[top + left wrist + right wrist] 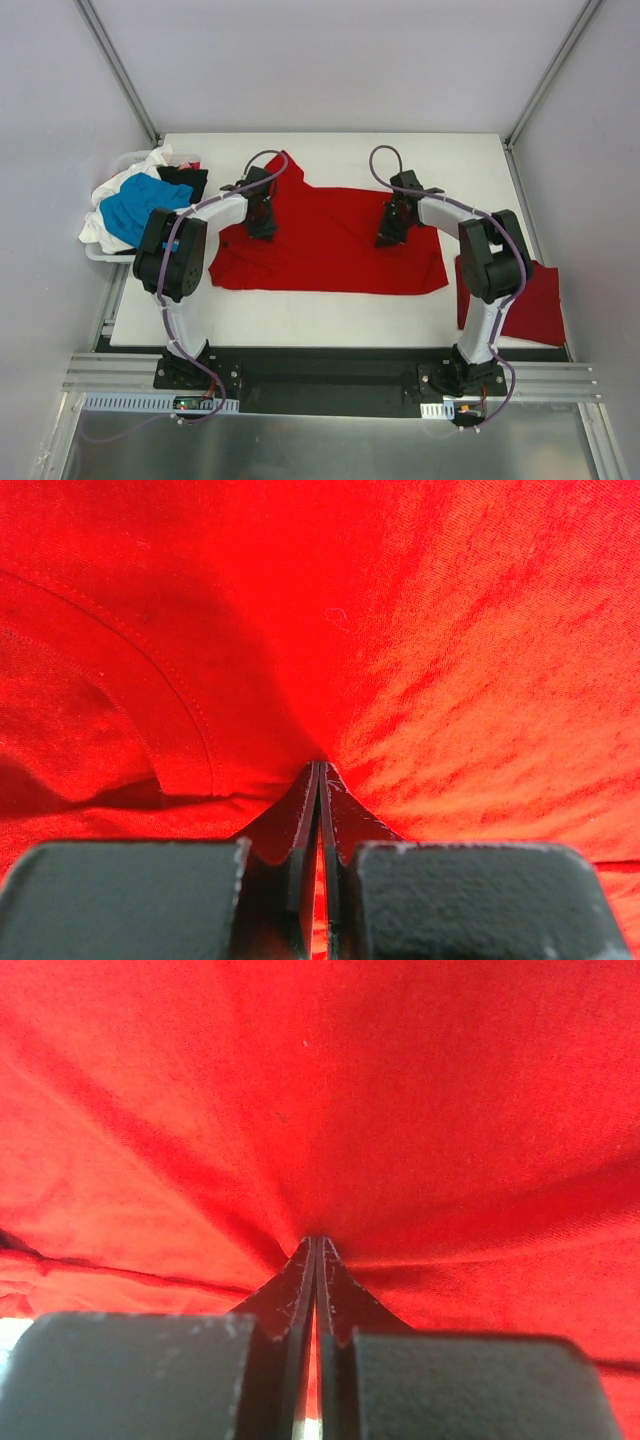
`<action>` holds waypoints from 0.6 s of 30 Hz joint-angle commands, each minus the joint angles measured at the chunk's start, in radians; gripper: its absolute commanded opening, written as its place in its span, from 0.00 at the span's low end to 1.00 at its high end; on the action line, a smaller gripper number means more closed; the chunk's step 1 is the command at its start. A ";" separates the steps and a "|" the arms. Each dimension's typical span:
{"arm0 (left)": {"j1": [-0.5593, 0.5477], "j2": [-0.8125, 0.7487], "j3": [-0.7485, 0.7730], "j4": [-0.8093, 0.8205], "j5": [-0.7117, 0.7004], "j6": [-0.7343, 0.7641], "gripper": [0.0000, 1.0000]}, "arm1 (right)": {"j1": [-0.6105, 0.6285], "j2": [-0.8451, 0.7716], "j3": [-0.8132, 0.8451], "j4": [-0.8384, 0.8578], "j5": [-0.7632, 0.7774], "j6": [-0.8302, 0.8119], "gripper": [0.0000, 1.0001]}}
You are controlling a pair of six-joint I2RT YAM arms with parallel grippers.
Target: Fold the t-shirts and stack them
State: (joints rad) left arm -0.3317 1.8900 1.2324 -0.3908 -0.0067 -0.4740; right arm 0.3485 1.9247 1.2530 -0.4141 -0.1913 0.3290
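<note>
The left claw and right claw are each pinching shut on the red shirt, which is lying directly beneath them, lengthwise left-to-right across the surface, one claw per half.

Both arms rise from the near edge of the tabletop, elbows bowed outward and forearms reaching in toward its middle. The left arm tips its wrist down, so the left gripper points at the surface, its fingers pressed together on a pinch of the red t-shirt. The right arm mirrors it: the right gripper also points down, closed tight on the same cloth.
</note>
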 commanded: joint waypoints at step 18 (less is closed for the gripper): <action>-0.003 -0.164 -0.203 -0.086 0.027 -0.002 0.00 | 0.056 -0.182 -0.148 -0.101 0.055 0.030 0.01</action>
State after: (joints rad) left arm -0.3321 1.7802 1.0950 -0.3931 0.0200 -0.4751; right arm 0.3775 1.8160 1.1374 -0.4664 -0.1562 0.3454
